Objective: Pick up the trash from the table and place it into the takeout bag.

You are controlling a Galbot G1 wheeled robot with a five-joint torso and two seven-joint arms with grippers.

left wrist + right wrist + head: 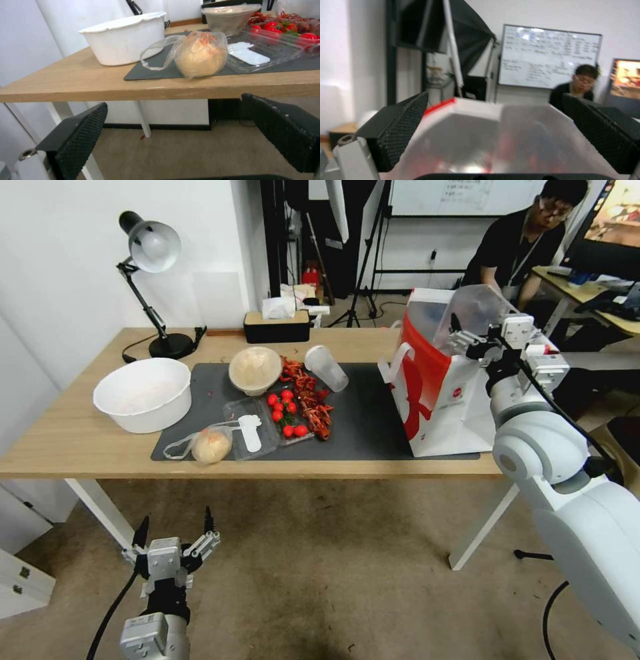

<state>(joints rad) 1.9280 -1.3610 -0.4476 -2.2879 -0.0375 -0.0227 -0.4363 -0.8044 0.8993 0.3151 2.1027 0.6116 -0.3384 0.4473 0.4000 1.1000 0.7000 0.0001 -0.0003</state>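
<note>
The right gripper's fingers are spread and empty, directly over the open mouth of the takeout bag [437, 393], which stands upright at the right end of the dark grey mat [363, 413] on the table [67, 440]. In the right wrist view translucent plastic at the bag's mouth shows beyond both empty mesh-faced fingers [403, 125], with the bag's red-edged rim just beyond.

The trash lies left of the bag on the mat: a clear plastic cup [327, 367] on its side, a round tan bowl [255, 369], red crayfish shells [312, 403], cherry tomatoes [285, 410] in a clear tray [257, 428], and a beige bun in clear bag [210, 445] at the mat's front edge. A large white bowl [143, 393] rests just off the mat's left end.

The left gripper [175, 540] hangs below and in front of the table edge, fingers wide apart and empty, well apart from the bun [200, 56].
</note>
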